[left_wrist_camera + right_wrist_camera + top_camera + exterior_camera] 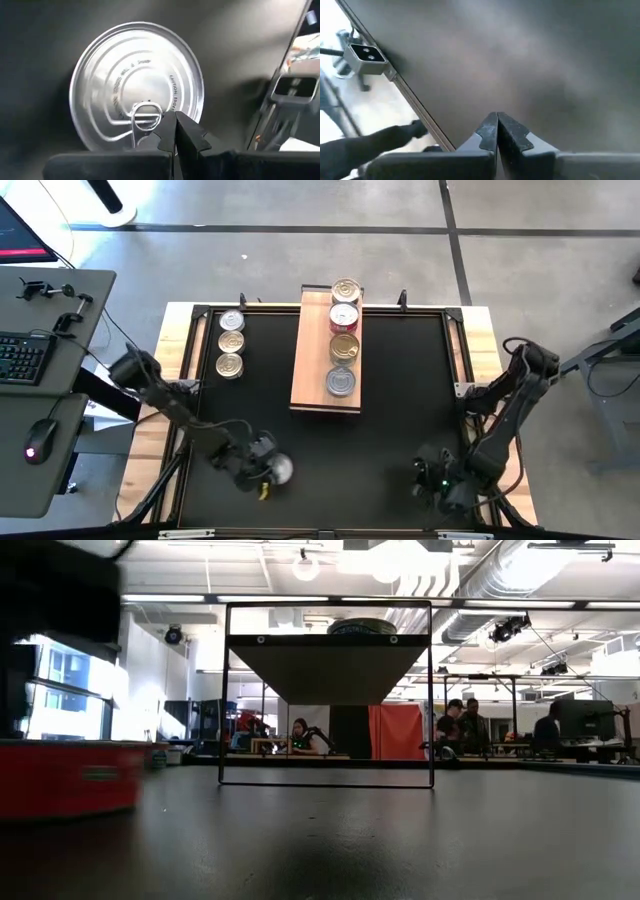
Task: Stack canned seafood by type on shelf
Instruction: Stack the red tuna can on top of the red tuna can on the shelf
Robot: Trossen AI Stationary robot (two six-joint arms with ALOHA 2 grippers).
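Light: we log bright overhead ceiling lamps (305, 568) | Glare: sheen on tin lid (136, 85) | Blur: we note red tin (65, 776) unfocused, table (530, 60) soft

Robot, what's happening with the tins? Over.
Both grippers shut: left gripper beside a loose tin, right gripper idle. Four tins on shelf. Nothing blocking.

Where we see the tins

We see four tins (343, 330) in a row on the shelf (310, 380), three tins (230, 342) left of it, one tin (281, 468) near the front.
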